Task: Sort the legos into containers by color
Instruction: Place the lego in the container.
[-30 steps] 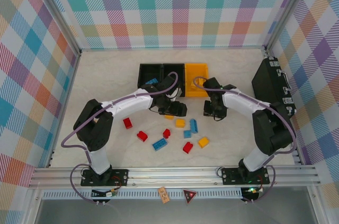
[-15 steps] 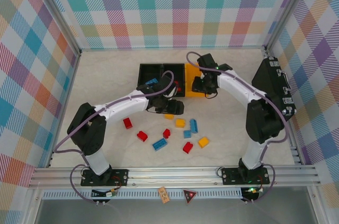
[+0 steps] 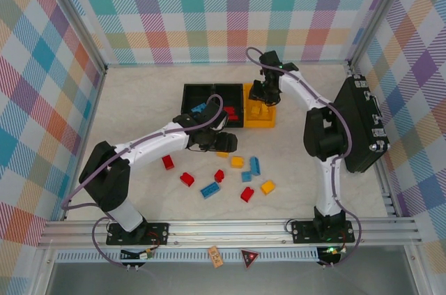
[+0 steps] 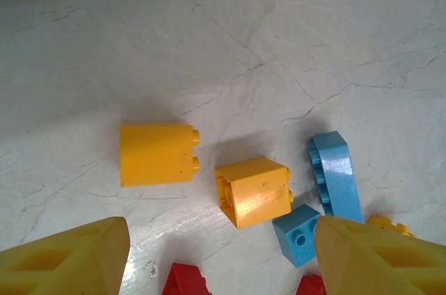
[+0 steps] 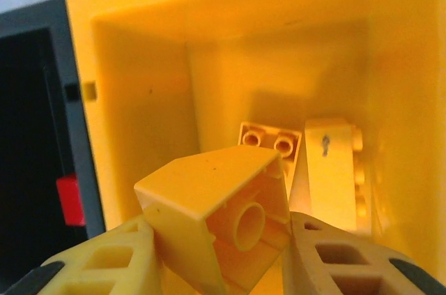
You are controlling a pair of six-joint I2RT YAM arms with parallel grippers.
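the step in hand is judged to be the dropping of a yellow brick (image 5: 209, 190) into the yellow bin (image 3: 268, 122). the brick is pinched between the fingers of the right gripper (image 5: 219, 229), which is closed narrowly on it and held directly above the yellow bin's open top. two more yellow bricks (image 5: 331, 169) are seen lying on the floor of the yellow bin, under the held one. a black bin (image 5: 42, 65) with a red brick (image 5: 70, 201) inside is set against the yellow bin's left wall.

for the next move, the fingers need only be spread while the gripper is kept inside the line of the yellow bin's walls, so that the brick falls in; the arm can then be lifted clear.

the left gripper (image 4: 219, 232) is held about half open, with nothing between its fingers. it hangs over the loose bricks (image 3: 237, 162) scattered on the table (image 3: 139, 100) in front of the yellow bin, towards the arm bases. two yellow ones (image 4: 157, 154) lie beneath it, beside blue ones (image 4: 333, 176), and it is judged that one of the yellow pair could be taken next.
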